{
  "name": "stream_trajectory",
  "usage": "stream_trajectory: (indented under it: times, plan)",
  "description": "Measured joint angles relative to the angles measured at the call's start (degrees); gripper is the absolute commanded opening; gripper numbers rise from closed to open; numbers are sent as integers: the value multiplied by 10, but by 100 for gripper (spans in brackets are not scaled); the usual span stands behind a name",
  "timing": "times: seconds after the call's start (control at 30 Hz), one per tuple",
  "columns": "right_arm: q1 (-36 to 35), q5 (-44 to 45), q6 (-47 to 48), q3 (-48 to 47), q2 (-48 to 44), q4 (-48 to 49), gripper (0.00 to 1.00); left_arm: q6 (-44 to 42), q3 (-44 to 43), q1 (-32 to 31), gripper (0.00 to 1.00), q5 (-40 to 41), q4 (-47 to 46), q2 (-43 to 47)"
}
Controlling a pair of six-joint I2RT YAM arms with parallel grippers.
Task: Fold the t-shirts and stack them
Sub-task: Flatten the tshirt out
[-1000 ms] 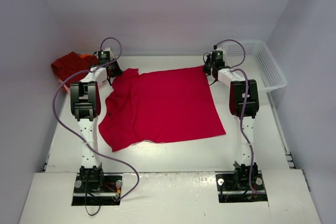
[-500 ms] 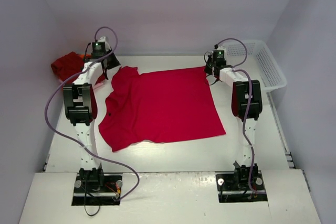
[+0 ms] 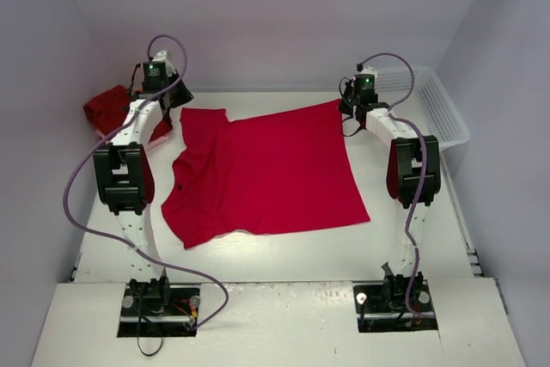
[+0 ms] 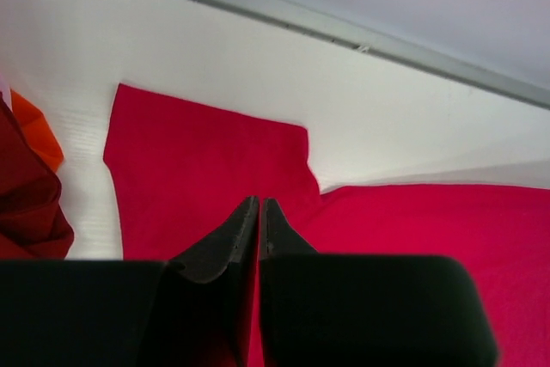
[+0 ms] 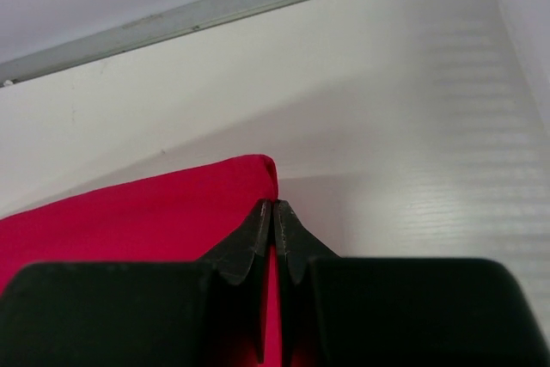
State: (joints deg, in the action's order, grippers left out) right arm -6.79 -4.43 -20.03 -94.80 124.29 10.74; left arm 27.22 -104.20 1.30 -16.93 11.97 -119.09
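The right gripper (image 5: 273, 205) has its two black fingers pressed together on the far hem corner (image 5: 258, 168) of the spread t-shirt (image 3: 266, 174). Red cloth shows between the pads, and a shadow under the corner suggests it is raised off the table (image 3: 284, 255).

The left gripper (image 4: 259, 205) is closed just as tightly. A sliver of red shows between its fingers, but it holds nothing and hovers above the cloth near the far sleeve (image 4: 206, 169), which lies flat beyond the fingertips.

From both pairs of fingers, the bright red shirt stretches back toward the arm bases. It lies open across the middle of the table. Its long axis runs left to right, with the neck and sleeves on the left and the hem on the right. The far edge runs between the two grippers. Each arm is nearer its own end: the left has the sleeve end, the right has the hem end.

The next move probably depends on this: the rest of the cloth lies on the near side of the fingers, so a fold would carry the far edge toward the arm bases, across the short axis.

A darker red bundle (image 3: 110, 107) sits at the far left corner, just beside the left gripper. A white mesh basket (image 3: 443, 118) stands at the far right.
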Motion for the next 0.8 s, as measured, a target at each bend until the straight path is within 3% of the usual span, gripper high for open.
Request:
stream_trajectory:
  times: [0.07,0.1,0.3,0.43,0.8]
  plan:
    - [0,1,2,2,0,-4,0,-1,-1,0,25,0,4,-12]
    - [0,1,4,2,0,-5,0,-1,-3,0,30,-1,6,-18]
    - [0,3,9,2,3,-7,0,0,-17,0,46,0,11,-91]
    - [0,6,16,2,7,-7,0,0,-26,0,52,8,17,-135]
    - [0,6,22,6,29,-5,0,-2,-101,0,54,34,12,-163]
